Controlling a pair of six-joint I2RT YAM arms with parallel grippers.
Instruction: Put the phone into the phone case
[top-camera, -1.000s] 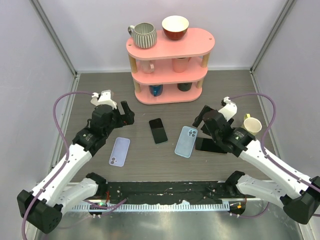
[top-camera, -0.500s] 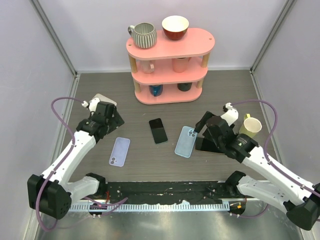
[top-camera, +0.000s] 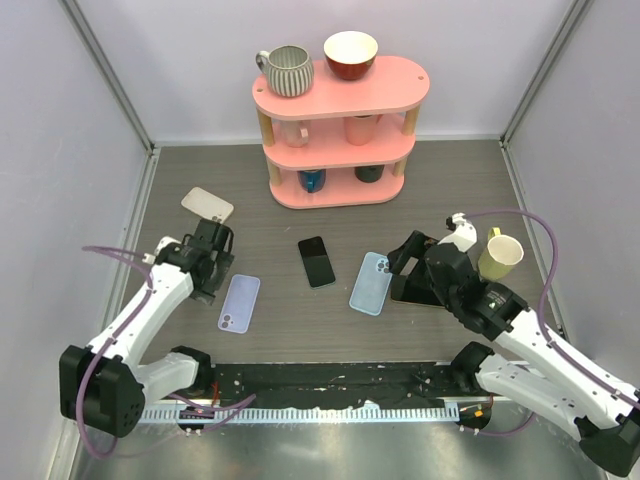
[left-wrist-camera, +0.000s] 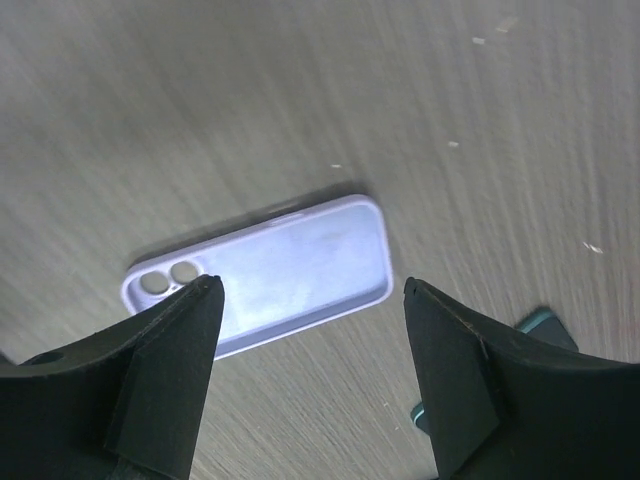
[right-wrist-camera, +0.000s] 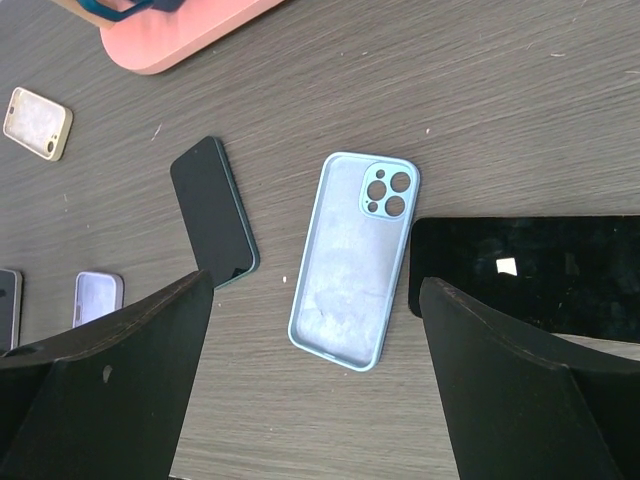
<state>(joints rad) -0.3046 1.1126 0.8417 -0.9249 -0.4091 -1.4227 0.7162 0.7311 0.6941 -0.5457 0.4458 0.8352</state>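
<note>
Left gripper (left-wrist-camera: 310, 290) lowered over lavender case (left-wrist-camera: 265, 270), centre frame, jaws wide, empty | right gripper (right-wrist-camera: 315, 282) wide above blue case (right-wrist-camera: 340, 270) | dark phone (right-wrist-camera: 212, 210) untouched; grasp pending.

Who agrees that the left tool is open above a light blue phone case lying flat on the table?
Wrong colour: the left wrist view shows the left tool open above a lilac phone case lying flat on the table.

No words, numbers or signs can be read anywhere. The phones, the cases and the shelf are all plain.
</note>
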